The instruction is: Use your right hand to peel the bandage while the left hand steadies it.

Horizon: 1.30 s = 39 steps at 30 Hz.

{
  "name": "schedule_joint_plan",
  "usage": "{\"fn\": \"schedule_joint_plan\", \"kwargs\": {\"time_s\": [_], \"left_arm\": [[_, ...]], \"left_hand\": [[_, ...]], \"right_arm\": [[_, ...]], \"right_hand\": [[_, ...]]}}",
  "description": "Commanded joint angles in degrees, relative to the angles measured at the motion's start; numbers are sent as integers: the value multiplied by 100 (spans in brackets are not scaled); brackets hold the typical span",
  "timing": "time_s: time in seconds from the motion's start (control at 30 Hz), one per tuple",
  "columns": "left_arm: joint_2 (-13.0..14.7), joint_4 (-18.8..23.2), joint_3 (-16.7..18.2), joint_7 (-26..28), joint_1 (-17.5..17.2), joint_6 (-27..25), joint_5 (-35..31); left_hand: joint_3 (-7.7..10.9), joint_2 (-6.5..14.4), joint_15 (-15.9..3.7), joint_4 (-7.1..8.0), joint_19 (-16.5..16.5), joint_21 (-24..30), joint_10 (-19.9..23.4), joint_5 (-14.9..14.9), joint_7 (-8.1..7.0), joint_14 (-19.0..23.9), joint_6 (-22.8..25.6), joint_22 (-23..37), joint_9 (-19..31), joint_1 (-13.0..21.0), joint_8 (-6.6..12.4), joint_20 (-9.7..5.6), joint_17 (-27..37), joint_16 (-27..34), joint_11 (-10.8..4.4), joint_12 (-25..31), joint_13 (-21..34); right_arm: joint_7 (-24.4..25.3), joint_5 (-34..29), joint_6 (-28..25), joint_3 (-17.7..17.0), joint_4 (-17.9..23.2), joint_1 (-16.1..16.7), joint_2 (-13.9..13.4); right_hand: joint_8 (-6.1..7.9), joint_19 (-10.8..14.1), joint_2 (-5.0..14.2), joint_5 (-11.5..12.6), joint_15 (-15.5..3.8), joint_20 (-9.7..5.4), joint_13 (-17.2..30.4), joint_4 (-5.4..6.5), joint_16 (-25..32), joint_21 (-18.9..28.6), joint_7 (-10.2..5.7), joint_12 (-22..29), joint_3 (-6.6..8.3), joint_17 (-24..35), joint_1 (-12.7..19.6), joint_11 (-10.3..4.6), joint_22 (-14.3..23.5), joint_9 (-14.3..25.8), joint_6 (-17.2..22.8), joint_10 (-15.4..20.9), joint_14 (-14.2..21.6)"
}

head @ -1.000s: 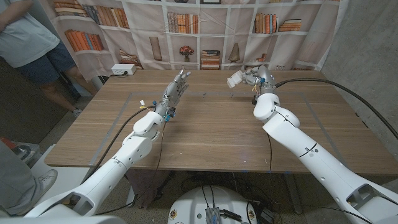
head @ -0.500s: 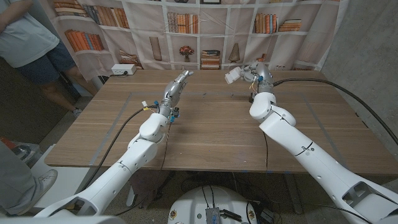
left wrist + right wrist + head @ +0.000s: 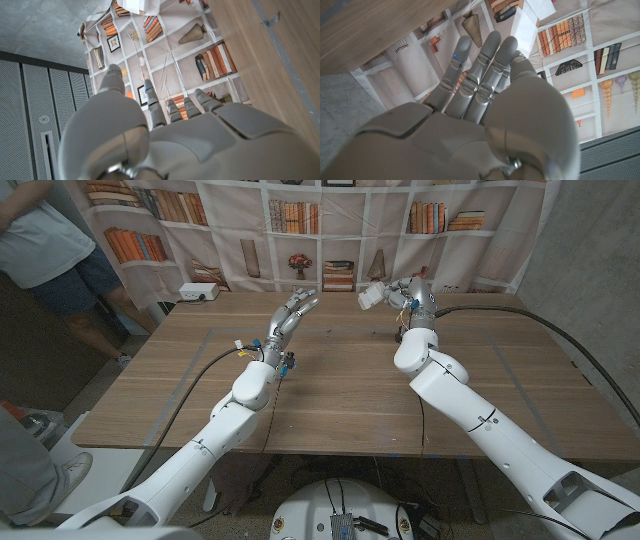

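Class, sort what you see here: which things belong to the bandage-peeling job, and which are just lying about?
Part of the job:
bandage, held up by the right hand
left hand, raised and holding nothing
table

Just lying about:
power strip at the table's far edge
bookshelf backdrop
person standing beside the table

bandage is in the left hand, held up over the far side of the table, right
Not quite: the bandage is in the right hand, not the left hand, whose fingers are apart and hold nothing. It is held up over the far side of the table, as the head view shows.
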<state>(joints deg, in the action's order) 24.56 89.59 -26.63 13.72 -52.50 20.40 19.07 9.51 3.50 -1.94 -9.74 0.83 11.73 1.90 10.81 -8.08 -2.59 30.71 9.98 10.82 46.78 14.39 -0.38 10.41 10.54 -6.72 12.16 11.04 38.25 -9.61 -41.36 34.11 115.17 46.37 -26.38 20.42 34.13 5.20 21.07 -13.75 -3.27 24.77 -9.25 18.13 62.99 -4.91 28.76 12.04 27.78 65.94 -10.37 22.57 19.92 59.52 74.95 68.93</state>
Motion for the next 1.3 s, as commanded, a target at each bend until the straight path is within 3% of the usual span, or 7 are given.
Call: {"fn": "schedule_joint_plan", "kwargs": {"time_s": [0.03, 0.13, 0.3, 0.5, 0.87, 1.2, 1.3], "left_arm": [[-91, -47, -217, 459, 85, 74, -830], [-158, -44, -199, 397, 91, 2, -641], [-234, 25, -188, 705, 58, -125, -851], [-251, 7, -158, 1014, 71, -173, -1155], [-208, 236, -233, 905, -17, -442, -1030], [-251, 236, -359, 649, 2, -346, -870], [-236, 239, -382, 539, 11, -341, -799]], "left_hand": [[57, -9, -264, 18, 20, -13, -116, -7, 115, -31, 71, 39, 42, 117, 25, 100, 19, 17, 58, -49, 33], [71, 41, -237, 84, 9, -14, -168, -1, 30, -74, 130, 44, 60, 125, 29, 134, 41, 18, 89, -53, 41], [55, 41, -219, 146, -3, -10, -187, -1, 184, -107, 214, 50, 82, 119, 30, 144, 56, 28, 111, -33, 49], [22, 8, -259, 181, 15, 0, -170, -6, 232, -99, 310, 53, 87, 87, 44, 129, 61, 41, 43, -15, 51], [-48, -12, -186, 266, 30, 8, -113, 1, 585, -117, 463, 58, 79, -7, 3, 168, 64, 46, 113, 19, 49], [-67, -31, -193, 262, 18, 6, -100, -1, 638, -146, 862, 59, 65, 19, 67, 160, 61, 42, 101, 25, 44], [-23, 50, -168, 260, 13, 6, -83, 10, 606, -144, 722, 60, 63, 72, -19, 197, 65, 48, 120, 30, 44]], "right_arm": [[145, -81, 139, 87, 51, 92, 59], [93, -43, 226, 91, 83, 125, 51], [106, -73, 365, 89, 98, 168, 24], [157, -170, 496, 92, 139, 224, -14], [225, -435, 792, 167, 110, 280, -43], [163, -573, 885, 211, 32, 286, 9], [149, -575, 928, 200, 25, 308, 30]], "right_hand": [[0, -23, -58, 40, 7, -524, 1, 6, -18, 50, 8, -28, 40, 21, 25, 4, -8, 11, 82, 53, 77], [-6, -35, -59, 49, 9, -529, 8, 11, -21, 66, 9, -30, 43, 25, 18, 1, -14, 6, 77, 53, 82], [-16, -49, -63, 60, 9, -527, 24, 15, -30, 87, 2, -32, 47, 30, 11, -11, -22, -1, 68, 44, 81], [-29, -71, -66, 76, 9, -537, 32, 22, -43, 120, -11, -40, 55, 38, 1, -19, -35, -9, 55, 43, 80], [-44, -100, -76, 106, 6, -550, 43, 27, -67, 187, -20, -62, 69, 55, -15, -28, -63, -24, 56, 32, 75], [-54, -131, -84, 128, 5, -557, 55, 31, -83, 248, -12, -82, 82, 76, -29, -33, -93, -27, 51, 24, 82], [-52, -142, -91, 135, 4, -558, 48, 29, -90, 268, -29, -91, 86, 83, -31, -35, -104, -25, 56, 32, 81]]}}
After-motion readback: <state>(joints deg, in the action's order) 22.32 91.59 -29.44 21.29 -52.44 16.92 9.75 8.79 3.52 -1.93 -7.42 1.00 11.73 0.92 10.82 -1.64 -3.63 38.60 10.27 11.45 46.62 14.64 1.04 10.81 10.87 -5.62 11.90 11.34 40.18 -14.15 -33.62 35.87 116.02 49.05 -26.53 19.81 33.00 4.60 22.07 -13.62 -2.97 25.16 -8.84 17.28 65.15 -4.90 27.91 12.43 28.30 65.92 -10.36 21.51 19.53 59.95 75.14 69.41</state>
